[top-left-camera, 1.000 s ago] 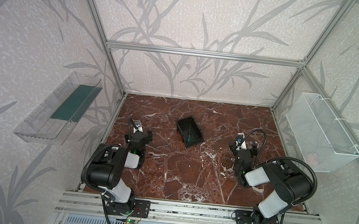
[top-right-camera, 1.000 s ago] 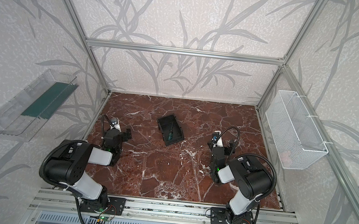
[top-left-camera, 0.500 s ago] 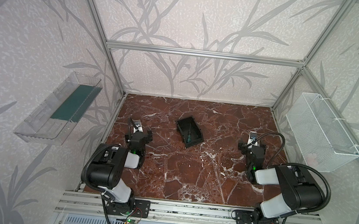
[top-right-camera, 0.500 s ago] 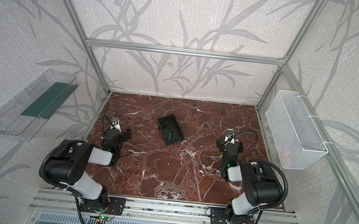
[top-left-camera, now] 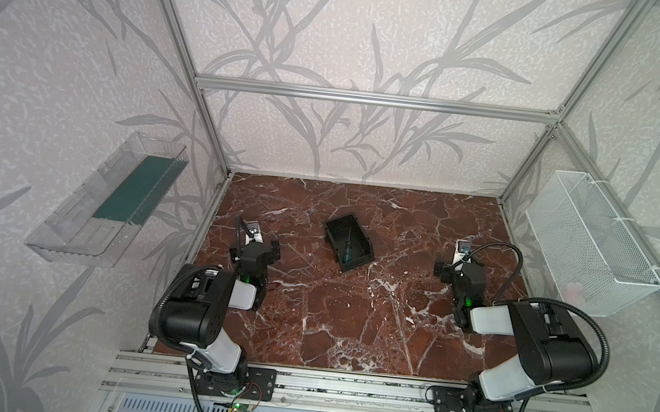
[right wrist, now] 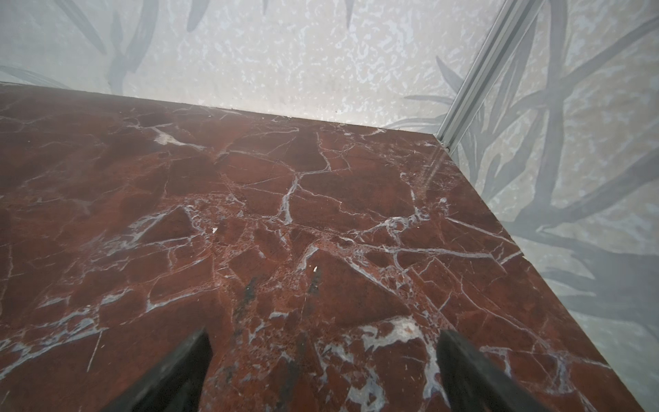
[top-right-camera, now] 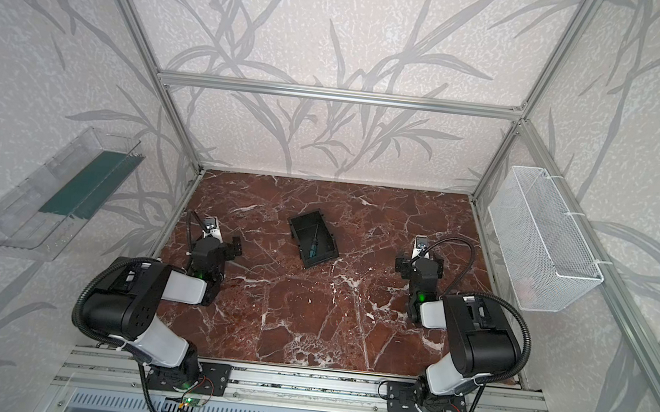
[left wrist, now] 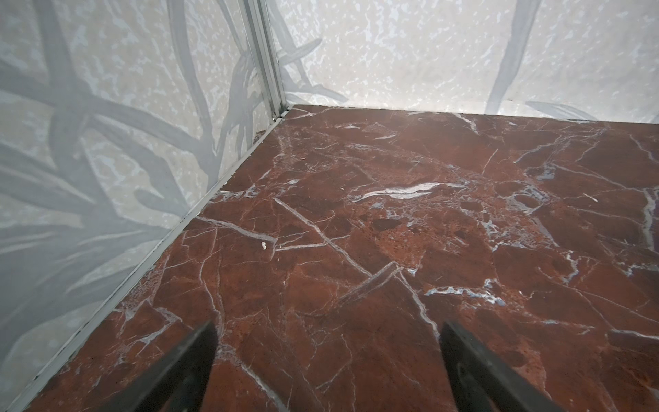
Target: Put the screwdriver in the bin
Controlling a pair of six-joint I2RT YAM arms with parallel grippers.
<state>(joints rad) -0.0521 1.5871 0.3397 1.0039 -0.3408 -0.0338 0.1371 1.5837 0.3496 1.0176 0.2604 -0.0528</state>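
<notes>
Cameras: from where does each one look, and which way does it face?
Both top views: high in front, looking down on table, bin, left arm, right arm.
Left wrist: low over the table, toward the far left corner; open fingers show.
Right wrist: same, toward the far right corner; open fingers.
Shared: wrist views share table and back wall, not the bin.
</notes>
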